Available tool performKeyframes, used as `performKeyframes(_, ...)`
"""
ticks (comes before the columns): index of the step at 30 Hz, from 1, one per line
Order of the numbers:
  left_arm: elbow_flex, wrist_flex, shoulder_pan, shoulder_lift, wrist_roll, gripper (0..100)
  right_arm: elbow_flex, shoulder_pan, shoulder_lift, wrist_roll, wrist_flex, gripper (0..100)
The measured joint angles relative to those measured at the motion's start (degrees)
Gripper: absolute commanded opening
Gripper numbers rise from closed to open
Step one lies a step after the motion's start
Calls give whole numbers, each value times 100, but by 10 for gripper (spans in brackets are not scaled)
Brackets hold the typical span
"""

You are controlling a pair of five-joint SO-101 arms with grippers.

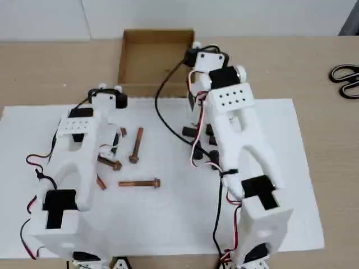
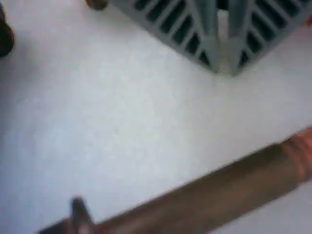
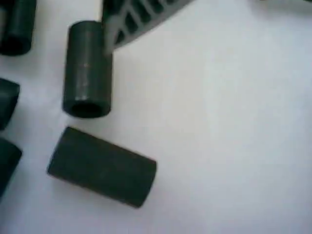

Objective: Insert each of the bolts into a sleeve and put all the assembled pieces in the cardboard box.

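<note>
Barely started, I judge: bolts and sleeves lie apart, and I see nothing in the box.

On my left, the left gripper (image 2: pixel 223 68) hangs low over the white sheet (image 1: pixel 168 224), its jaws drawn close with nothing between them, just beside a copper bolt (image 2: pixel 209 195). The other bolts (image 1: pixel 136 144) lie loose on the sheet by that arm, none of them in a sleeve. Behind, at the sheet's far edge, the cardboard box (image 1: pixel 130 56) holds no assembled piece that I can see. Further right, the black sleeves (image 3: pixel 87 68) lie clustered under the right arm, all without bolts. The right gripper (image 3: pixel 122 29) sits just beside one; I cannot tell how its jaws stand. Every insertion and every drop-off is left. Scissors (image 1: pixel 346 81) rest on the tabletop (image 1: pixel 45 67) at far right.
</note>
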Motion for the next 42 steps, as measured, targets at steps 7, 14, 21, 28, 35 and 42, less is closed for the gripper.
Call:
performKeyframes(7, -70, -97, 9, 176, 70, 8, 0, 9, 545, 0, -343, 125)
performKeyframes(14, -70, -97, 9, 193, 132, 8, 0, 290, 765, 0, -589, 125)
performKeyframes(21, -70, -97, 9, 193, 132, 8, 0, 545, 949, 0, -624, 128)
performKeyframes(28, -70, -97, 9, 193, 132, 8, -9, 536, 1187, 35, -870, 128)
performKeyframes(35, -70, -97, 9, 193, 141, 8, -105, 519, 1486, 114, -1134, 129)
performKeyframes(42, -70, -97, 9, 193, 149, 8, -158, 519, 1802, 114, -1152, 117)
